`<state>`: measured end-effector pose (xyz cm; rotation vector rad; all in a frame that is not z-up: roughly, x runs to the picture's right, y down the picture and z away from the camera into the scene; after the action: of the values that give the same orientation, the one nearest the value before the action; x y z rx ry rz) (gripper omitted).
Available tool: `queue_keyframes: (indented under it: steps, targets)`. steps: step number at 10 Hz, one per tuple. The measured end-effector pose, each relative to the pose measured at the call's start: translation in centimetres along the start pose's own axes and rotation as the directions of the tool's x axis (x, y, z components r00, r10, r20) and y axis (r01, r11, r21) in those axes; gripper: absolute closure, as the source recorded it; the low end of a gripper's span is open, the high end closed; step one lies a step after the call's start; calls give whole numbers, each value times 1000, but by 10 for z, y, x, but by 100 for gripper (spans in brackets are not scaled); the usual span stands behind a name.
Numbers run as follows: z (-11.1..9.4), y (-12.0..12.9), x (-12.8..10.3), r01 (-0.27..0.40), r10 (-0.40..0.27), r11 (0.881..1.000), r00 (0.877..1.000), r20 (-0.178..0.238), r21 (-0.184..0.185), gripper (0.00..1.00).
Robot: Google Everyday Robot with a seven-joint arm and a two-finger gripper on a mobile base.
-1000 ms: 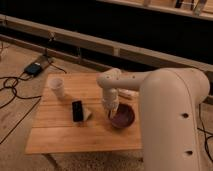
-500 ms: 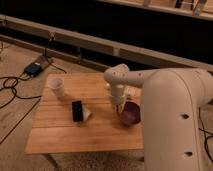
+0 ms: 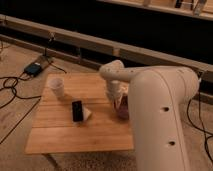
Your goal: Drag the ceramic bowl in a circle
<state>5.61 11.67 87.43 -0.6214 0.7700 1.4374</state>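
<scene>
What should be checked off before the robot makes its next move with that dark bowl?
1. The gripper is down at the round dark maroon ceramic bowl, shut: ok.
2. Firm hold on the bowl's rim: cannot tell; the white arm hides it.
3. Bowl's room to the right edge of the wooden table: cannot tell, the arm covers it.
4. Small white cup stands apart from the bowl: ok.
5. Flat black rectangular object lies apart, left of the bowl: ok.
</scene>
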Motion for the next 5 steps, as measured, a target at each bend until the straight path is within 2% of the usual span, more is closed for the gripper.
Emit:
queue_keyframes:
  steps: [3,5]
  targets:
    - [-2,39,-7,86,-86,996,996,5,-18,100]
    - [-8,73,0,168,-168,985,986,2,-35,100]
